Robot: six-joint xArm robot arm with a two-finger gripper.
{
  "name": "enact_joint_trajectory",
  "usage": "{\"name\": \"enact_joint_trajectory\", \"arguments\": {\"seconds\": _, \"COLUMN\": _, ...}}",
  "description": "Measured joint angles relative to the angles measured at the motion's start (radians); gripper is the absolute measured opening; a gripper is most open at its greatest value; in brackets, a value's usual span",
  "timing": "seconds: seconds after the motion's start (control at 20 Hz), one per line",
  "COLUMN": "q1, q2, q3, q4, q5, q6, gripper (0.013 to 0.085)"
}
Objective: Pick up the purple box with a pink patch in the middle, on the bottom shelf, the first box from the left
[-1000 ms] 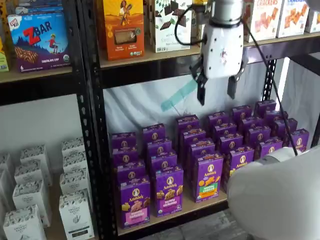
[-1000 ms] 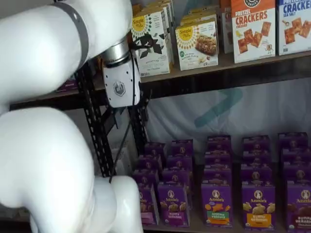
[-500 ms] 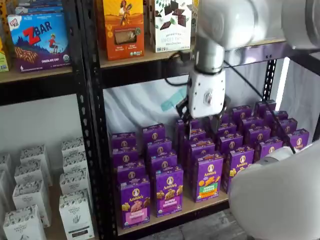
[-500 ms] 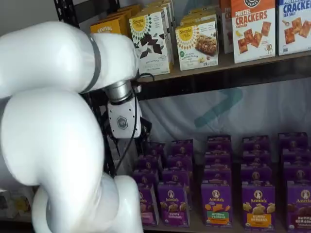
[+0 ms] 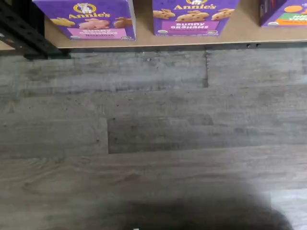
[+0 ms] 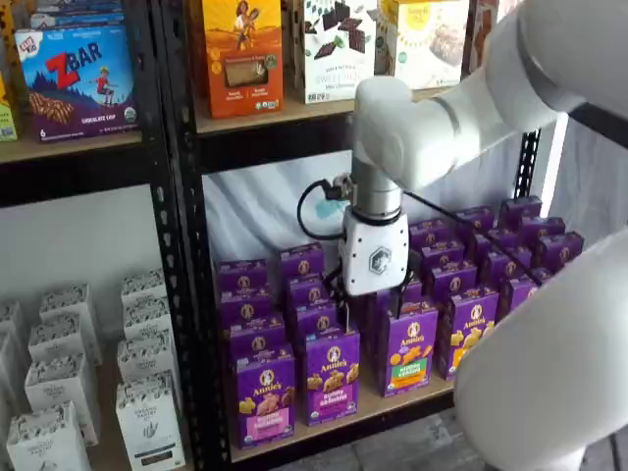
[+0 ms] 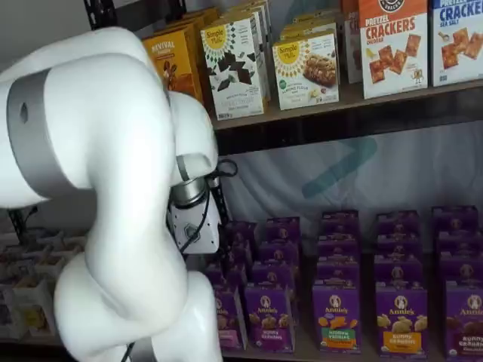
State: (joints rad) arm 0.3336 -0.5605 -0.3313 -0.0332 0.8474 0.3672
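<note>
Gripper point(image 6: 373, 306) now low in front of the bottom shelf point(image 6: 345, 416), down from upper-shelf height a second ago, travel toward 7 o'clock. Black fingers spread, gap visible between them, nothing held. White body square-on to the purple rows, over the second and third columns rather than the first.

Wrist view: grey plank floor point(image 5: 153, 134) across most of the frame, shelf board edge and front-row cartons beyond it. Camera therefore at carton height, looking down.

Purple box point(image 6: 265, 397) upright at the front of the leftmost column, just inside the black rack post point(image 6: 186, 294), pink patch on its lower front; untouched. Lies at 7 o'clock from the gripper, near but apart. Same box confirmed in the wrist view point(image 5: 86, 17).

Neighbour with purple label band point(image 6: 332, 378) just beside it at 3 o'clock; green-patch box point(image 6: 407, 348) further along.

Judgement: descent largely done; further shift toward 8 o'clock needed before closing. Risk: grasp of the neighbouring carton.
</note>
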Motion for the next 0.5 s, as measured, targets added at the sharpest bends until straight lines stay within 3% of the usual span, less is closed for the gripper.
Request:
{"name": "enact_joint_trajectory", "arguments": {"seconds": 0.25, "q1": 0.036, "q2": 0.160, "q3": 0.002, "q4": -0.112, "q5": -0.173, "q6": 0.127, "gripper": 0.0850}}
{"name": "enact_joint_trajectory", "arguments": {"seconds": 0.5, "q1": 0.040, "q2": 0.307, "q3": -0.018, "q4": -0.140, "q5": -0.308, "q6": 0.164, "gripper": 0.0850}}
